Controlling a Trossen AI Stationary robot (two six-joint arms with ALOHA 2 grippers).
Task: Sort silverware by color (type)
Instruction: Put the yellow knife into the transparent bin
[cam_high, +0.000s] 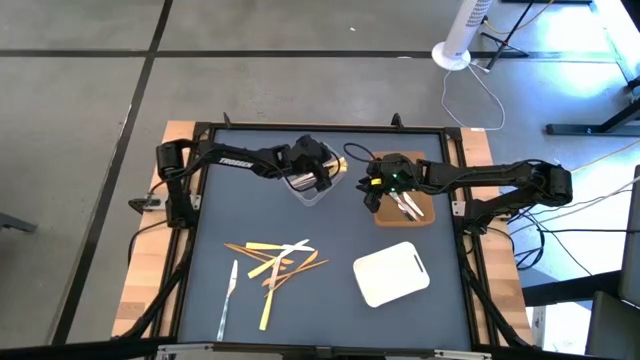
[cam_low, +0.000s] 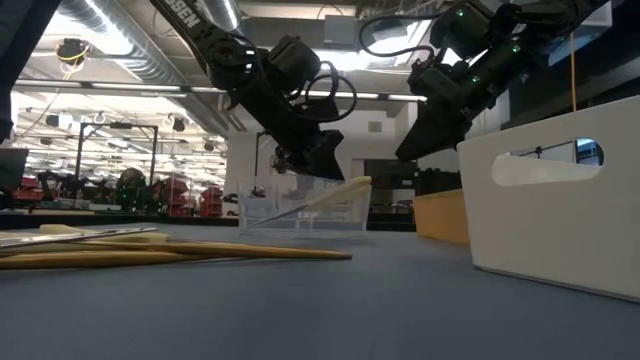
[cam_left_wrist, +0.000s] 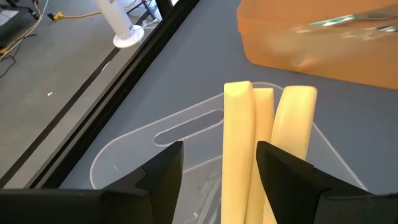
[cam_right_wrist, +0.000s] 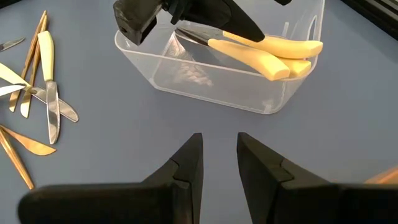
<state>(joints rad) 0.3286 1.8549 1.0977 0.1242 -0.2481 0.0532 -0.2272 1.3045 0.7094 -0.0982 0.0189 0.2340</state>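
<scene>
A clear plastic tub (cam_high: 308, 187) stands at the far middle of the table. Three pale yellow-handled utensils (cam_right_wrist: 267, 53) lie in it, their handles resting over its rim (cam_left_wrist: 239, 124). My left gripper (cam_left_wrist: 219, 149) hangs open just above the tub, its fingers on either side of one handle. I cannot tell whether they touch it. My right gripper (cam_right_wrist: 219, 152) hovers open near the brown tray (cam_high: 405, 215), with nothing between its fingers. More silverware (cam_high: 275, 262), pale yellow, silver and orange-brown, lies loose on the near left of the mat.
Silver utensils (cam_high: 408, 205) lie on the brown tray. A white tray (cam_high: 392, 272) sits at the near right. One silver knife (cam_high: 228, 295) lies apart at the near left. Bare mat stretches between the tub and the loose pile.
</scene>
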